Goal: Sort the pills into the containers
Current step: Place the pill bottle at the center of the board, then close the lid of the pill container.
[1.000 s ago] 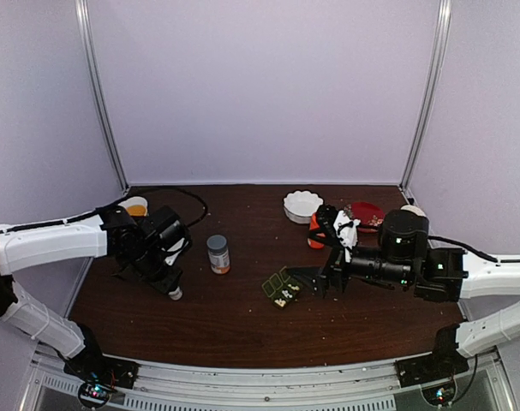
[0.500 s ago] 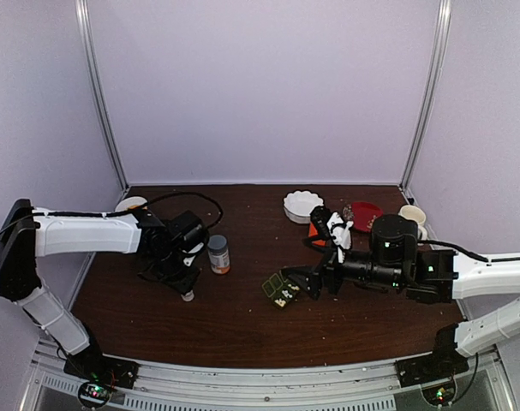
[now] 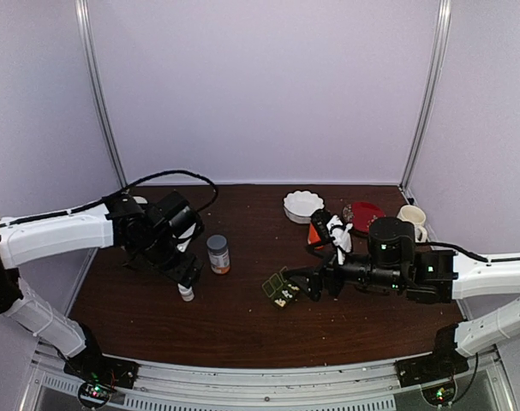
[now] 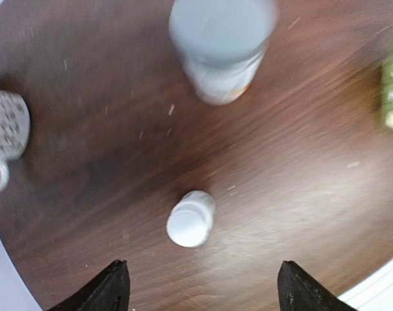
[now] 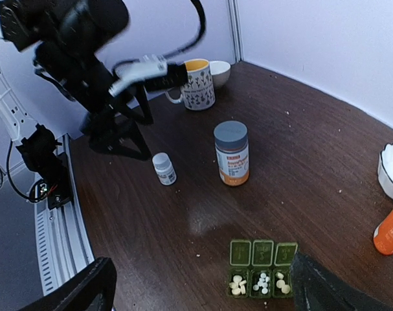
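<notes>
The left gripper (image 4: pixel 206 293) is held wide open. Its two dark, tapered fingertips (image 4: pixel 112 288) are spread well apart and nothing is gripped. A small white bottle (image 4: pixel 191 219), smooth and round-capped, is seen standing on the table just beyond the gap between them.

The right gripper (image 5: pixel 209 288) is likewise spread wide and empty, near the green pill box (image 5: pixel 262 269). The box is a short strip of three square cells in matte dark-green plastic, with its lids hinged back. It lies on the dark wood-grain table (image 5: pixel 313 168). The pills (image 5: pixel 263 282), tiny whitish tablets, are seen in all three cells; their number per cell cannot be told.

That detail is given by the right wrist view alone. From the top view the box is reduced to a green patch with pale specks, and in the left wrist view only a blurred green edge is caught.

A cylindrical grey-capped bottle (image 5: pixel 232 153) with a printed label stands between the small bottle and the box.
</notes>
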`<action>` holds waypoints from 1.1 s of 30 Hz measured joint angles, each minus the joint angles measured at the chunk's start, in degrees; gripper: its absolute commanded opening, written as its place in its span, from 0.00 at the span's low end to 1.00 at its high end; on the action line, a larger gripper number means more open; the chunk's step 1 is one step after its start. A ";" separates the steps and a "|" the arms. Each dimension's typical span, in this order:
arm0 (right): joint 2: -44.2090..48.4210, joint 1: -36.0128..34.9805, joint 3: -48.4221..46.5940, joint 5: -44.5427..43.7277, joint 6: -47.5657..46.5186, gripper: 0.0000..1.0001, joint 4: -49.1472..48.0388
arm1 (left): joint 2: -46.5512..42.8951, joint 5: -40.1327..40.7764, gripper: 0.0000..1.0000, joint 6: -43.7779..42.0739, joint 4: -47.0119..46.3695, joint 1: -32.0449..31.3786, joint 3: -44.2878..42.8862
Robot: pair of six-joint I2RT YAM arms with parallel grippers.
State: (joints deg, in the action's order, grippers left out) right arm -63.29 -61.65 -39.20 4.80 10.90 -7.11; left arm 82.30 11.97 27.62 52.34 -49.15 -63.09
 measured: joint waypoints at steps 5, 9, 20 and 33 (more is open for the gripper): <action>0.02 0.02 1.11 -0.35 5.33 0.69 5.77 | -8.90 -0.17 0.89 0.74 -2.03 -3.96 -5.44; 0.00 0.02 4.50 0.59 10.40 0.62 8.63 | -11.56 0.87 0.80 3.02 -7.52 -4.50 -4.48; -8.15 1.01 9.20 -1.70 26.01 0.07 2.99 | -6.29 -2.23 0.42 4.00 -26.18 -3.45 1.77; -21.46 3.10 8.61 -2.54 35.89 0.00 -4.63 | 19.30 -10.64 0.12 0.13 -28.68 -0.46 -10.29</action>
State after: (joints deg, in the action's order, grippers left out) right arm -84.75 -58.54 -30.59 2.26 46.78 -11.75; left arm 101.60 1.32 27.75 23.66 -49.60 -73.38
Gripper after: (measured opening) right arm 0.008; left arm 0.179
